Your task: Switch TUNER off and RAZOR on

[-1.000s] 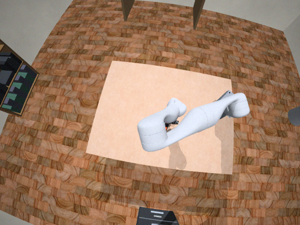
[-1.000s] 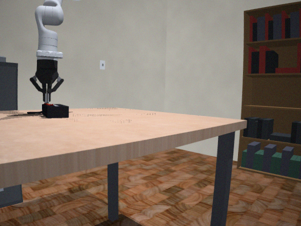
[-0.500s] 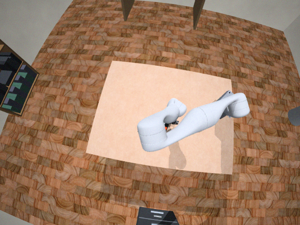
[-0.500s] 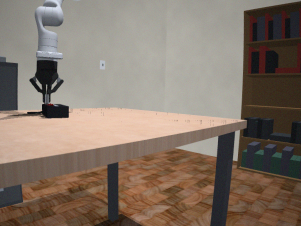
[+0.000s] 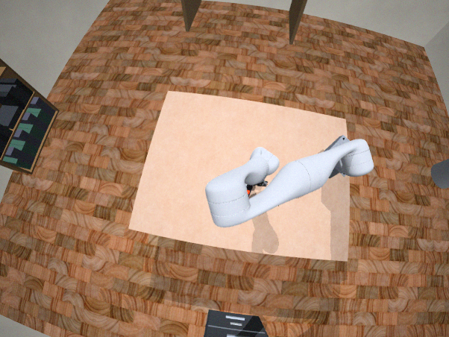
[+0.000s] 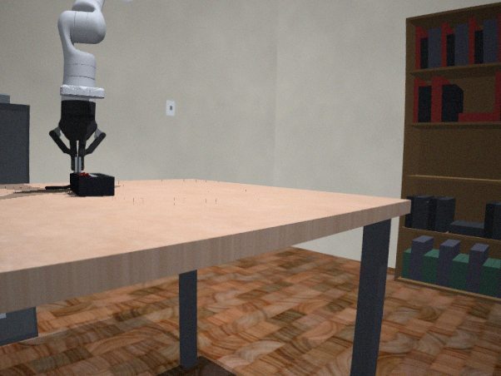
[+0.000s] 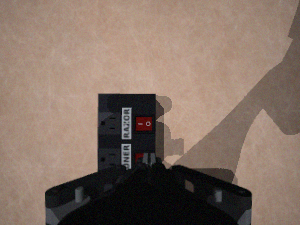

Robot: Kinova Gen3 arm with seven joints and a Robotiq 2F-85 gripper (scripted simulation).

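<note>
Seemingly flat and upright, the black power strip (image 7: 126, 130) is seen on the wooden table (image 7: 60, 59), running toward twelve o'clock in the wrist view. Its RAZOR label (image 7: 126, 123) is read beside a dark red rocker switch (image 7: 144, 124). At six o'clock, the TUNER switch (image 7: 140, 158) is met by the gripper (image 7: 148, 164), clenched tight with nothing held.
</note>
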